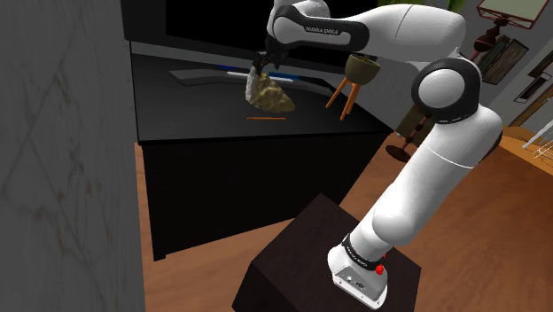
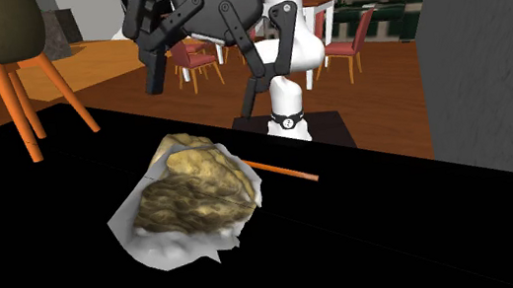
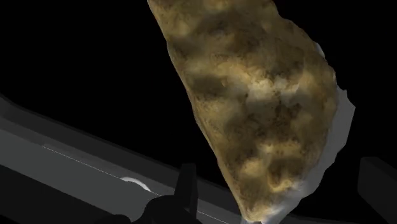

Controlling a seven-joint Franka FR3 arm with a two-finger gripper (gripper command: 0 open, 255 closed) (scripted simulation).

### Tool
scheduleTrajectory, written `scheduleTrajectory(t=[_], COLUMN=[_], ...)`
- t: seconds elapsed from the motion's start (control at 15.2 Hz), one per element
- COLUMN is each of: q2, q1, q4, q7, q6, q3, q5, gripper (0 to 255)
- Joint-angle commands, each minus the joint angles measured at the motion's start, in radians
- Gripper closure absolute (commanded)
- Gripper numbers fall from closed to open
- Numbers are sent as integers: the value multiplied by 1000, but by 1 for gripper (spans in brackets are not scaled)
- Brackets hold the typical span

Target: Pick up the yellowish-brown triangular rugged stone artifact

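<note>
The yellowish-brown stone (image 2: 196, 195) is seen lying on the black desk (image 2: 434, 237), just beside a thin orange stick (image 2: 283, 172). The gripper (image 2: 213, 81) is held spread open above it, and the stone's narrow end is framed between fingers (image 3: 186, 188) that are not touching it.

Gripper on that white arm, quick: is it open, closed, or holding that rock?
Gripper: open, holding nothing. The stone's tip sits between the spread fingers, not clasped.
</note>
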Motion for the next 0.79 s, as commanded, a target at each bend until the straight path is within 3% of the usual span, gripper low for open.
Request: scheduleTrajectory(t=[0.0, 0.26, 0.73], q2=[82, 210, 200], q1=[0, 1, 1], q4=[112, 288, 175], q7=[-10, -28, 10], q6=[-13, -33, 65], q3=[-1, -6, -10], q5=[-19, -46, -63], gripper=[0, 0, 0])
